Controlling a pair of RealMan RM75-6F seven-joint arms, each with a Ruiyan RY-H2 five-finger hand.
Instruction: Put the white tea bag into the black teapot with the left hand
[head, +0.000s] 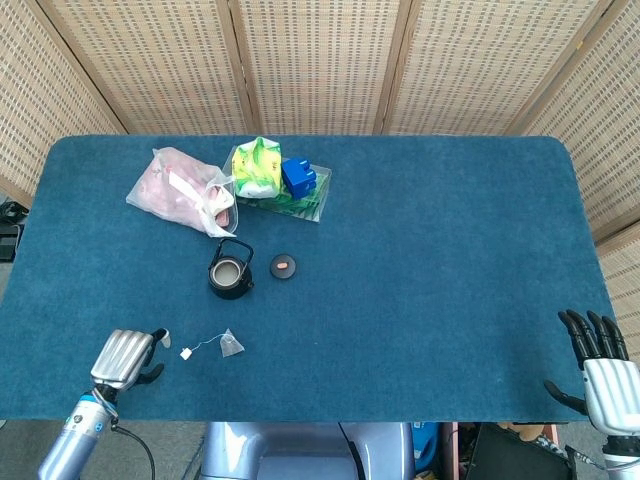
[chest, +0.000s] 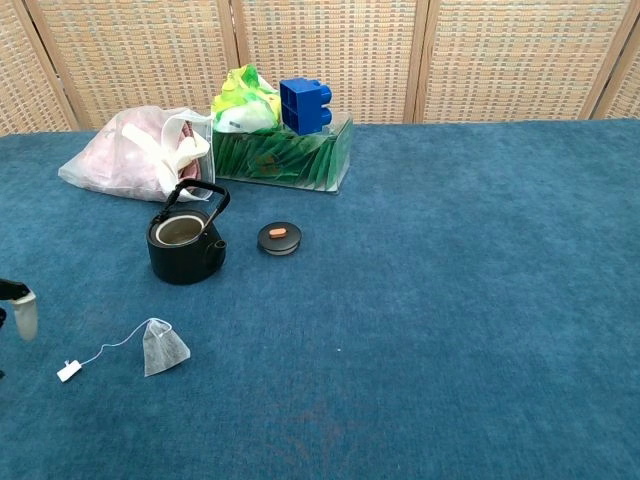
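Lying flat on the blue carpeted worktop, the white pyramid-shaped tea bag sits near the front edge, its thin string trailing left to a small white paper tag. Behind it stands the small black cast-iron teapot, uncovered, handle upright, with its round black lid set just beside it to the right. The left robot hand is down at the worktop just left of the tag, fingers loosely curled and grasping nothing. The right robot hand waits at the far front corner, fingers spread and released. At the back lie a crumpled pink plastic bag, a green-and-yellow packet and a blue toy brick on a clear box.
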